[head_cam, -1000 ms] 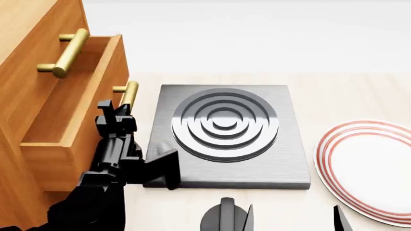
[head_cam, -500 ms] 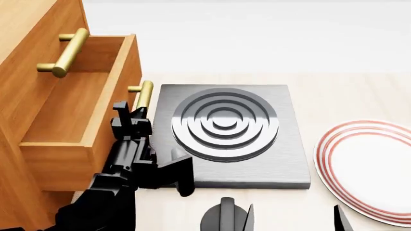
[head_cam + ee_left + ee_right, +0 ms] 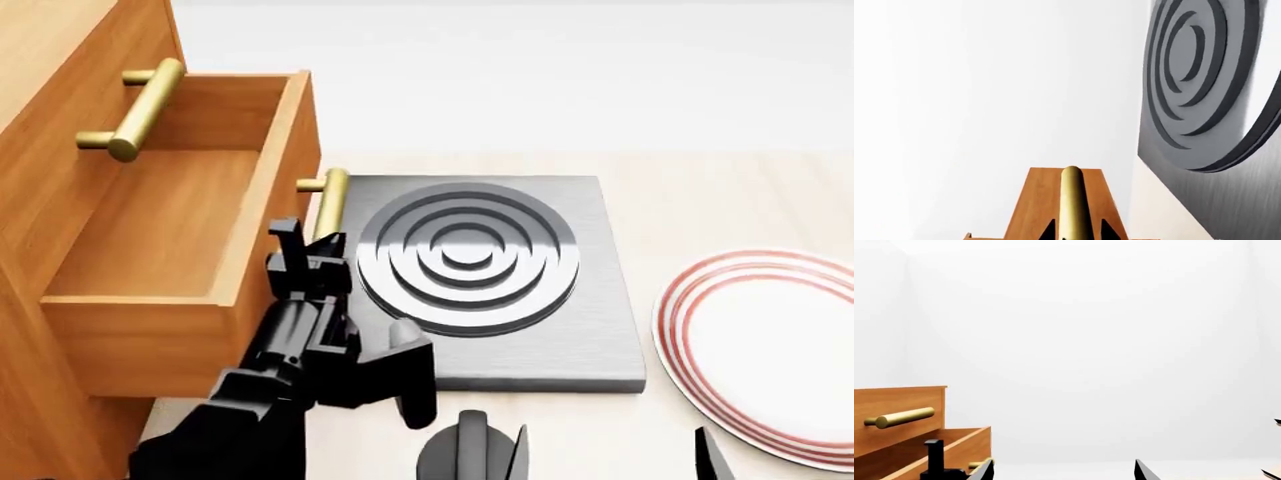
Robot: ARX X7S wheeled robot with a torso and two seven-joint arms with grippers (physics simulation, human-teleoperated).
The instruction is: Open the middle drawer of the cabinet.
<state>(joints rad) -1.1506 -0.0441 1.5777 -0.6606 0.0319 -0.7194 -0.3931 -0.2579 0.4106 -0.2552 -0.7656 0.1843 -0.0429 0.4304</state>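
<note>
The orange-brown cabinet [image 3: 54,60] stands at the left. Its middle drawer [image 3: 174,230] is pulled well out and its inside shows empty. My left gripper [image 3: 310,255] is shut on the drawer's brass bar handle [image 3: 330,200]. In the left wrist view the handle [image 3: 1071,200] runs between my dark fingertips [image 3: 1049,231], in front of the drawer front [image 3: 1034,205]. The top drawer's handle [image 3: 140,105] is above and untouched. My right gripper [image 3: 610,450] is open and empty at the near edge. The right wrist view shows it [image 3: 1062,471] open, with the drawer [image 3: 961,445] off to the side.
A grey square slab with raised concentric rings [image 3: 467,270] lies on the pale table [image 3: 721,200] right beside the drawer front. It also fills part of the left wrist view [image 3: 1201,75]. A white plate with red rings [image 3: 767,350] lies at the right.
The middle drawer has slid further out to the right. My left gripper has moved right with its handle. The right gripper has not moved.
</note>
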